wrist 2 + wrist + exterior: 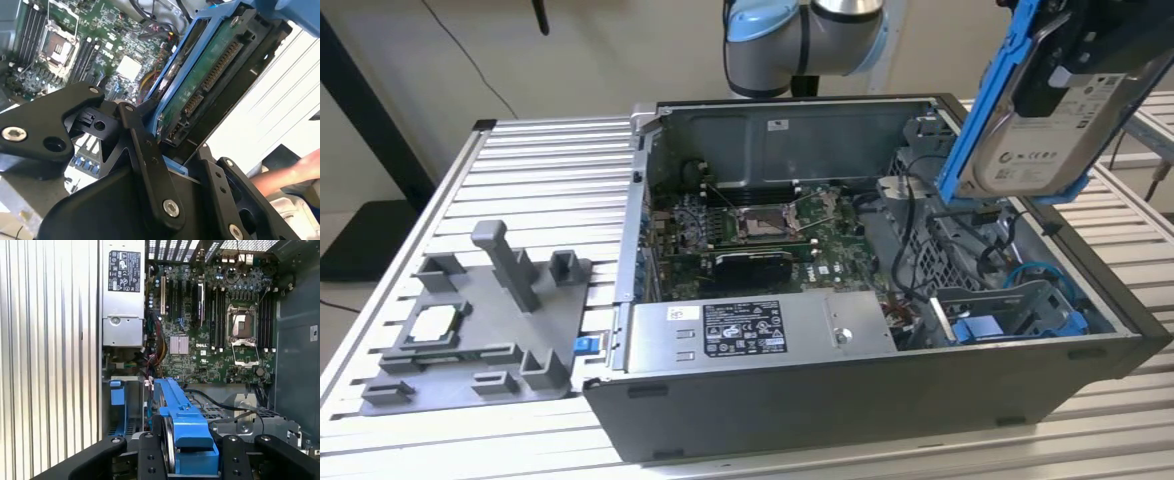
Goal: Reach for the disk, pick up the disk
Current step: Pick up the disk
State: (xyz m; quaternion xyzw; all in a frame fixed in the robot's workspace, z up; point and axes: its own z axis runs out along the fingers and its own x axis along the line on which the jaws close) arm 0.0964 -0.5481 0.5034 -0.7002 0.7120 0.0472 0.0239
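The disk [1041, 140], a silver-grey drive with a white label in a bright blue bracket, hangs tilted on edge above the open computer case's right side in the exterior view. My gripper [1087, 60] is shut on its upper part, black fingers clamping the bracket. In the second wrist view the disk [210, 80] shows its green circuit board and connector between the black linkages. In the first wrist view the blue bracket edge of the disk [182, 415] runs between my fingers [150, 455].
The open computer case [854, 400] holds a motherboard [774, 225], a power supply [747, 330] and a blue bay [1007, 315]. A grey fixture [474, 320] with a small silver chip lies at the exterior view's left on the slatted table. A person's hand [290, 175] is nearby.
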